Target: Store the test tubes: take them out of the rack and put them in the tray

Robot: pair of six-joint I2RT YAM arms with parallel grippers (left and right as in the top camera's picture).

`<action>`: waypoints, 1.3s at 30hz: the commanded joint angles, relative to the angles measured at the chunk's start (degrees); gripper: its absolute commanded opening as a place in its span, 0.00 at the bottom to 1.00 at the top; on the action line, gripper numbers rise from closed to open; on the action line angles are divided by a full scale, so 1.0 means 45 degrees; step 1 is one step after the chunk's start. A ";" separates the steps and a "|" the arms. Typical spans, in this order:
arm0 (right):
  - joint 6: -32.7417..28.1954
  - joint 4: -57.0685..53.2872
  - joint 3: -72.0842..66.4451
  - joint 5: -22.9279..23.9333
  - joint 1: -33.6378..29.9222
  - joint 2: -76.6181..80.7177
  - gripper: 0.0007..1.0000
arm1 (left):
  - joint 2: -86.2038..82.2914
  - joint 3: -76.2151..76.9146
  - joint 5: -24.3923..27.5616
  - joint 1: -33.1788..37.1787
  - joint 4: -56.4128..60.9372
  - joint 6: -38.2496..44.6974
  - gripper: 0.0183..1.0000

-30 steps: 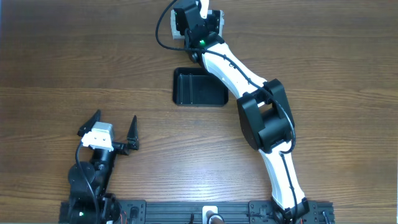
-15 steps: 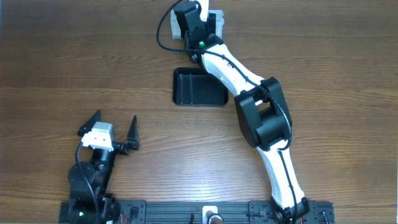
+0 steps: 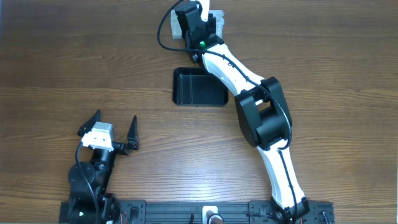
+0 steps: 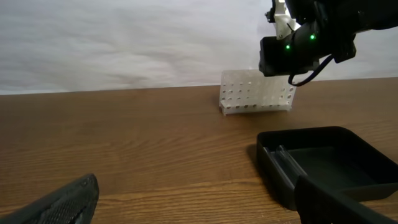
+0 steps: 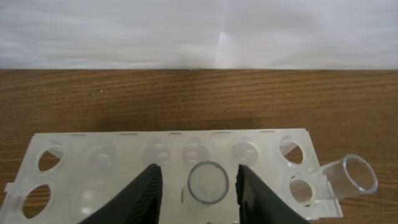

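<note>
While R gripper (image 5: 198,173) straddles tube (image 5: 208,182) in rack (image 5: 93,155) | L gripper (image 3: 115,117) spread

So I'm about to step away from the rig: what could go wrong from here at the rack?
The right gripper straddles an upright test tube with its jaws open; closing off-centre could shove the tube or the clear rack rather than grip it. A second test tube leans out of a corner hole, so a nudge to the rack might tip it onto the table.

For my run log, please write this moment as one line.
right gripper: open, straddling upright tube in rack | left gripper: open, away from rack | second tube: tilted at rack end | tray: near rack
</note>
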 commanded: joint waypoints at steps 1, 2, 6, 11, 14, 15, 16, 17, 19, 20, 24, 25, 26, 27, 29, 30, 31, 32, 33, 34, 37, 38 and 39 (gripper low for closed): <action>-0.0248 0.0058 0.0306 0.0350 -0.0083 0.0214 0.32 | -0.0112 -0.0068 0.0165 0.0068 -0.0015 0.0185 1.00; -0.0277 0.0053 0.0306 0.0350 -0.0083 0.0214 0.31 | -0.0112 -0.0068 0.0165 0.0068 -0.0019 0.0185 1.00; -0.0272 0.0058 0.0306 0.0350 -0.0087 0.0214 0.26 | -0.0112 -0.0068 0.0165 0.0068 -0.0015 0.0185 1.00; -0.0272 0.0063 0.0306 0.0350 -0.0083 0.0214 0.22 | -0.0112 -0.0068 0.0165 0.0068 -0.0015 0.0185 1.00; -0.0272 0.0073 0.0306 0.0350 -0.0087 0.0214 0.21 | -0.0112 -0.0068 0.0170 0.0068 -0.0015 0.0185 1.00; -0.0277 0.0097 0.0306 0.0350 -0.0087 0.0214 0.20 | -0.0112 -0.0068 0.0165 0.0068 -0.0019 0.0185 1.00; -0.0277 0.0112 0.0306 0.0355 -0.0087 0.0214 0.20 | -0.0112 -0.0068 0.0165 0.0068 -0.0015 0.0185 1.00; -0.0277 0.0126 0.0306 0.0350 -0.0083 0.0214 0.19 | -0.0112 -0.0068 0.0165 0.0068 -0.0019 0.0185 1.00; -0.0335 0.0160 0.0311 0.0350 -0.0083 0.0214 0.18 | -0.0112 -0.0068 0.0165 0.0068 -0.0015 0.0185 1.00; -0.0369 0.0170 0.0311 0.0355 -0.0083 0.0214 0.17 | -0.0112 -0.0068 0.0165 0.0068 -0.0015 0.0185 1.00; -0.0369 0.0165 0.0311 0.0355 -0.0087 0.0214 0.15 | -0.0112 -0.0068 0.0165 0.0068 -0.0019 0.0185 1.00; -0.0369 0.0165 0.0311 0.0355 -0.0087 0.0214 0.15 | -0.0112 -0.0068 0.0165 0.0068 -0.0019 0.0185 1.00; -0.0369 0.0165 0.0311 0.0355 -0.0087 0.0214 0.14 | -0.0112 -0.0068 0.0165 0.0068 -0.0019 0.0185 1.00; -0.0369 0.0165 0.0311 0.0355 -0.0087 0.0214 0.14 | -0.0112 -0.0068 0.0165 0.0068 -0.0015 0.0185 1.00; -0.0374 0.0170 0.0311 0.0355 -0.0087 0.0214 0.13 | -0.0112 -0.0068 0.0165 0.0068 -0.0019 0.0185 1.00; -0.0369 0.0180 0.0311 0.0355 -0.0087 0.0214 0.13 | -0.0112 -0.0068 0.0165 0.0068 -0.0015 0.0185 1.00; -0.0379 0.0209 0.0311 0.0355 -0.0087 0.0214 0.13 | -0.0112 -0.0068 0.0165 0.0068 -0.0019 0.0185 1.00; -0.0432 0.0209 0.0321 0.0350 -0.0087 0.0194 0.13 | -0.0112 -0.0068 0.0165 0.0068 -0.0015 0.0185 1.00; -0.0515 0.0209 0.0345 0.0355 -0.0083 0.0189 0.13 | -0.0112 -0.0068 0.0165 0.0068 -0.0019 0.0185 1.00; -0.0593 0.0199 0.0355 0.0355 -0.0083 0.0131 0.12 | -0.0112 -0.0068 0.0165 0.0068 -0.0019 0.0185 1.00; -0.0602 0.0102 0.0359 0.0355 -0.0083 -0.0107 0.12 | -0.0112 -0.0068 0.0165 0.0068 -0.0019 0.0185 1.00; -0.0602 0.0010 0.0359 0.0355 -0.0083 -0.0364 0.11 | -0.0112 -0.0068 0.0165 0.0068 -0.0019 0.0185 1.00; -0.0602 -0.0058 0.0359 0.0355 -0.0083 -0.0529 0.11 | -0.0112 -0.0068 0.0165 0.0068 -0.0015 0.0185 1.00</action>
